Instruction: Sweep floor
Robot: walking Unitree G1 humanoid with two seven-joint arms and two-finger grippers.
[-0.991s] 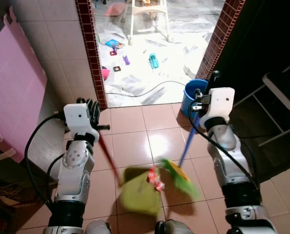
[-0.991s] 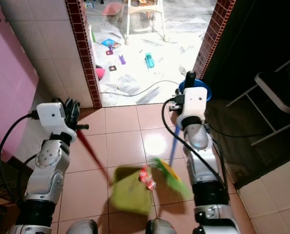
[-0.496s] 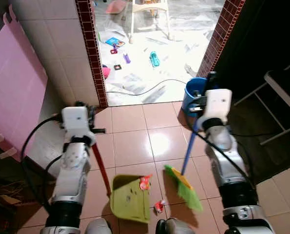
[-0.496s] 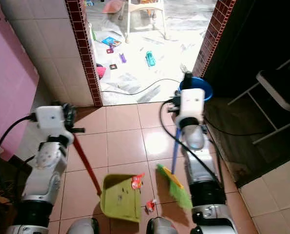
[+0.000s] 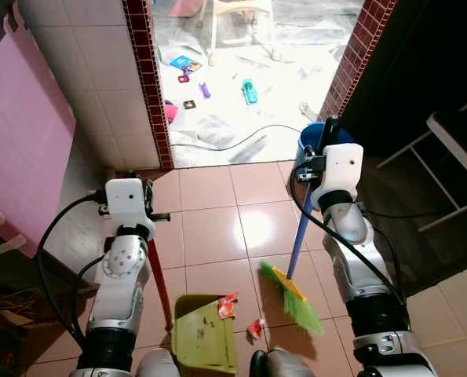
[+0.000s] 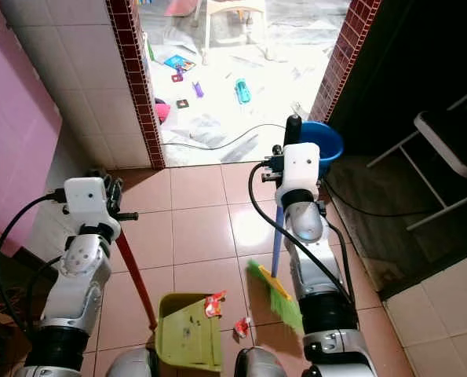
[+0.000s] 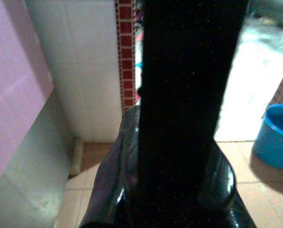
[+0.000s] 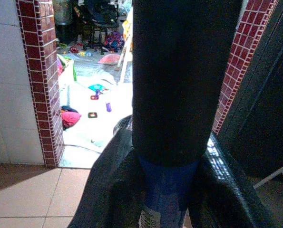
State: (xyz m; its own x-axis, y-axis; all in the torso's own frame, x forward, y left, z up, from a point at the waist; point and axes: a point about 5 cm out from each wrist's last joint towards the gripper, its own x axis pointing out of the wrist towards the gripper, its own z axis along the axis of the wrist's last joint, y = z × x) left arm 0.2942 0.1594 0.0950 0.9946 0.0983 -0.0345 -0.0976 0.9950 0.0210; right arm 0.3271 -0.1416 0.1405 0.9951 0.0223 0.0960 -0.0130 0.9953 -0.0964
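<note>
1. Your right pincer (image 6: 293,129) is clamped on the broom (image 5: 290,283); the left pincer (image 5: 143,191) is clamped on the dustpan (image 5: 203,333) handle.
2. Risk: one red wrapper (image 5: 256,328) lies on the floor between pan lip and bristles. A skewed stroke flicks it past the pan.
3. Another wrapper (image 5: 227,306) sits on the pan edge and could tip out.
4. Glossy tile floor (image 5: 209,236), glare; doorway to a littered bright room, blue bucket (image 6: 324,144) near.

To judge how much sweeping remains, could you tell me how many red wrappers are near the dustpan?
2. One red wrapper lies on the front lip of the green dustpan; the other is on the floor tiles between dustpan and green broom head. Smaller scraps may be hidden.
</note>
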